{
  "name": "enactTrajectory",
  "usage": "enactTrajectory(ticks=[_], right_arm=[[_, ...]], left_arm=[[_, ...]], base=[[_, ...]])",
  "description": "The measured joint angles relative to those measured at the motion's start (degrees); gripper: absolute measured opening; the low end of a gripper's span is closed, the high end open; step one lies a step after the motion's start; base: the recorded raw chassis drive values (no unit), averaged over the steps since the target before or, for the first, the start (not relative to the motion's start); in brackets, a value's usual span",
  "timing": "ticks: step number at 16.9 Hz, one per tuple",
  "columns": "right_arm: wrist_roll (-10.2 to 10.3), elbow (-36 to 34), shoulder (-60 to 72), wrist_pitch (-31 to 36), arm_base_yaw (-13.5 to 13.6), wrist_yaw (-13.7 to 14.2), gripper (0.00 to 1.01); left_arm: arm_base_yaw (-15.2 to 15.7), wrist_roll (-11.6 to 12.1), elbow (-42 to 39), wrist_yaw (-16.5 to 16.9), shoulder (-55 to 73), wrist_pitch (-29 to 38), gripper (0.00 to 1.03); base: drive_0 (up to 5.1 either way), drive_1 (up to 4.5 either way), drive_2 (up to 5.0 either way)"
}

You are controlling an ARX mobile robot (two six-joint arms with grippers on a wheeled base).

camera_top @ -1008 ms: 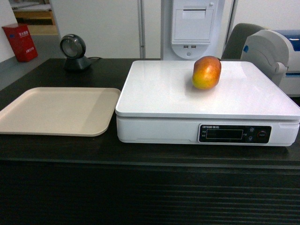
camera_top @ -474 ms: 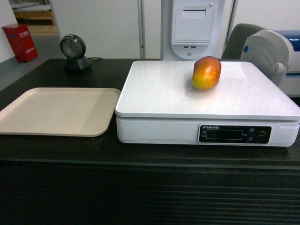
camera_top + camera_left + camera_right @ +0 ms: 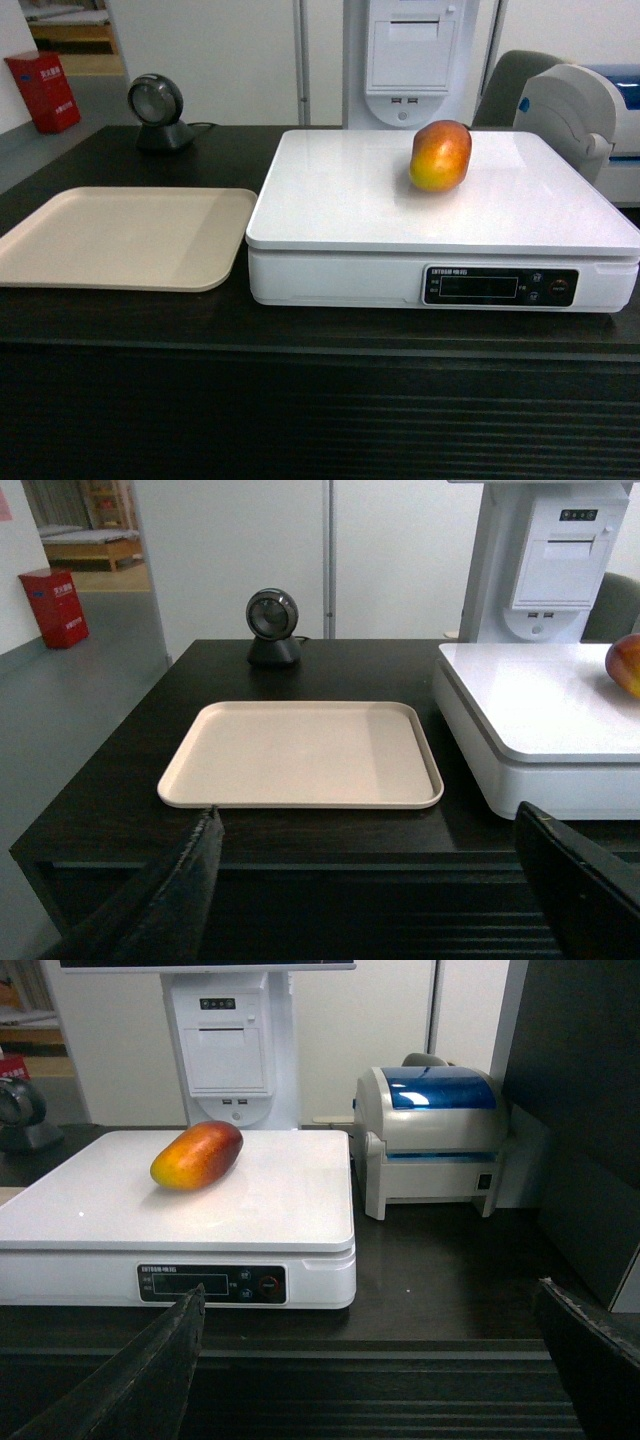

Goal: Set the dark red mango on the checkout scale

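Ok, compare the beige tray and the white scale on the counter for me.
The beige tray is a thin, flat sheet with a low raised rim; the scale is a thick white box with a dark display panel in front. The tray holds nothing, while the scale carries the dark red mango on its platter. The tray looks matte, the platter glossy. Both are rectangular and sit side by side on the dark checkout.

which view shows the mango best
The right wrist view: the dark red mango lies side-on, whole, on the scale. The head view shows it whole but end-on. The left wrist view catches only a sliver at the right edge.
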Motion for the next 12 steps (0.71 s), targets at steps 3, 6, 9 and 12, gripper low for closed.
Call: enactTrajectory(ticks=[3, 6, 9, 12], right_arm=[[0.0, 0.0, 0.0, 0.0, 0.0, 0.0, 0.98], [0.0, 0.0, 0.0, 0.0, 0.0, 0.0, 0.98], [0.0, 0.0, 0.0, 0.0, 0.0, 0.0, 0.98], [0.0, 0.0, 0.0, 0.0, 0.0, 0.0, 0.98]], left_arm=[[0.0, 0.0, 0.0, 0.0, 0.0, 0.0, 0.97], [0.0, 0.0, 0.0, 0.0, 0.0, 0.0, 0.98], [0.0, 0.0, 0.0, 0.0, 0.0, 0.0, 0.98], [0.0, 0.0, 0.0, 0.0, 0.0, 0.0, 0.98]], base=[[0.0, 0.0, 0.0], [0.0, 0.0, 0.0], [0.0, 0.0, 0.0], [0.0, 0.0, 0.0]])
